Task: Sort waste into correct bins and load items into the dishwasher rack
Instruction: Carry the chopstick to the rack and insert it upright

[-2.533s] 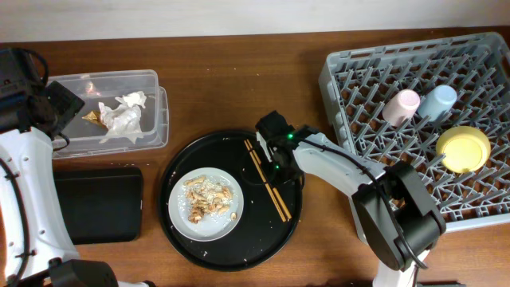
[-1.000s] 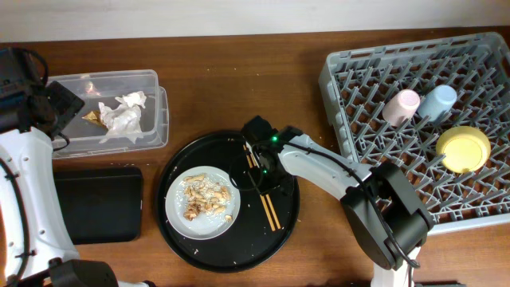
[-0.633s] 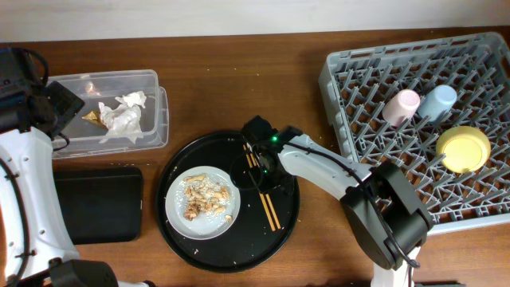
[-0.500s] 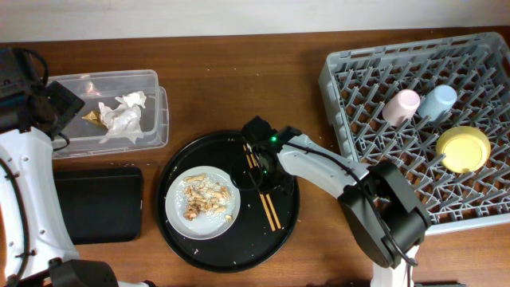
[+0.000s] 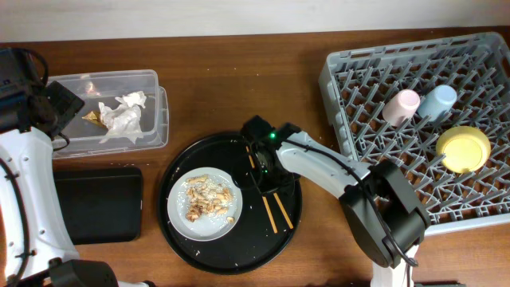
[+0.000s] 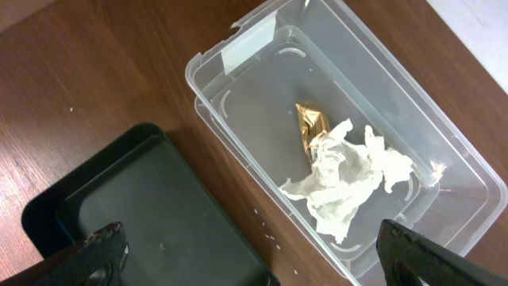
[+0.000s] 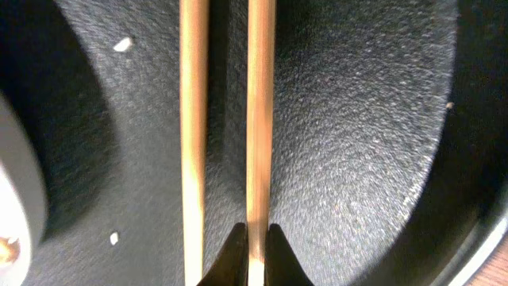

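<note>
My right gripper [image 5: 267,177] is low over the round black tray and shut on one of two thin wooden chopsticks [image 7: 259,119]; the other chopstick [image 7: 194,119] lies free beside it. The grey-white plate [image 5: 179,219] with food scraps [image 5: 209,199] sits just left of them. The clear tub [image 5: 151,96] holds the white tissue [image 6: 349,171] and the gold wrapper [image 6: 312,127]. My left gripper [image 6: 254,266] hangs open and empty above the gap between the tub and the black rectangular tray [image 6: 119,206]. The pink cup [image 5: 401,105], blue cup [image 5: 437,101] and yellow bowl [image 5: 463,148] sit in the dishwasher rack [image 5: 374,72].
The round black tray [image 5: 231,247] lies mid-table under the plate and chopsticks, with small crumbs on it. The rack fills the right side. The tub and the rectangular tray stand at the left, near my left arm.
My right gripper's jaws have closed on one chopstick. The chopsticks, plate and round tray have shifted slightly to the right. The left arm has not moved.
</note>
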### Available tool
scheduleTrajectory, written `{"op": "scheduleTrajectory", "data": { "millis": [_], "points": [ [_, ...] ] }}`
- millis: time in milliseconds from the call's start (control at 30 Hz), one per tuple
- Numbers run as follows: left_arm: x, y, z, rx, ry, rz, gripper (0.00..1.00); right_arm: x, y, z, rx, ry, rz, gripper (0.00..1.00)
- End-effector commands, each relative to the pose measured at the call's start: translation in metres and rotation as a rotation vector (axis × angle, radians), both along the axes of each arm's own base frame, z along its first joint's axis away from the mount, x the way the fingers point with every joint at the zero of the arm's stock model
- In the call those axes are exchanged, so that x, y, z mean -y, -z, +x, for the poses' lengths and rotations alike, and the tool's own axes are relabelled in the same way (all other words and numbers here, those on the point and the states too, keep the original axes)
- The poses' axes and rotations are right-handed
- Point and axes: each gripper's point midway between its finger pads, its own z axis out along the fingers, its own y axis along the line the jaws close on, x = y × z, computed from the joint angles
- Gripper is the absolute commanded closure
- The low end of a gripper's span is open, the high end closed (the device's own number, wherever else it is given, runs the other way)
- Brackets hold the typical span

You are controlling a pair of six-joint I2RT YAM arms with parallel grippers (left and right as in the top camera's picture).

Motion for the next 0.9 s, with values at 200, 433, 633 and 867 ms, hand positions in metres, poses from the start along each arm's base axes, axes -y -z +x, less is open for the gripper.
{"op": "scheduleTrajectory", "data": {
  "millis": [200,433,633,867],
  "points": [
    [-0.003,-0.008,-0.001,0.023,-0.014,0.011,0.01,0.061,-0.138,0.098,0.244,0.114,0.086,0.96],
    [-0.003,-0.008,-0.001,0.023,-0.014,0.011,0.01,0.168,-0.175,0.140,0.335,0.188,0.085,0.96],
    [-0.003,-0.008,-0.001,0.023,-0.014,0.011,0.01,0.212,-0.174,0.157,0.358,0.257,0.220,0.96],
    [-0.003,-0.008,-0.001,0.023,-0.014,0.011,0.01,0.211,-0.141,0.164,0.284,0.252,0.244,0.88]
  ]
}}
